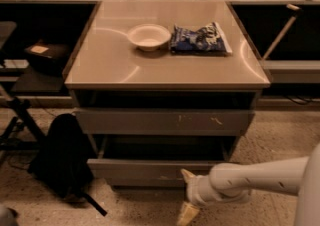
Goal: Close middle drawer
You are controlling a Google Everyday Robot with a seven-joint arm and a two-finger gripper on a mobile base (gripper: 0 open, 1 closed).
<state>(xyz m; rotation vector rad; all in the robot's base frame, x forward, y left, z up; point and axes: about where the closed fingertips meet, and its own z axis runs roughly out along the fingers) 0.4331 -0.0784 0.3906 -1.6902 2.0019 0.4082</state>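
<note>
The middle drawer [145,171] is the lowest grey front in view, wide and handleless. It stands pulled out from the cabinet, with its dark tray open above it. Over it sits the taller grey front with pale scratch marks [165,121]. My gripper [184,195] is low at the right, on a white arm coming in from the right edge. Its upper fingertip [187,175] touches the middle drawer's front, and the lower fingertip [186,214] hangs below the drawer. The fingers are spread and hold nothing.
A white bowl [148,36] and a blue snack bag [199,39] lie on the cabinet top [110,65]. A black backpack [62,157] sits on the floor at the cabinet's left, next to black stand legs [20,120]. Speckled floor lies at the right.
</note>
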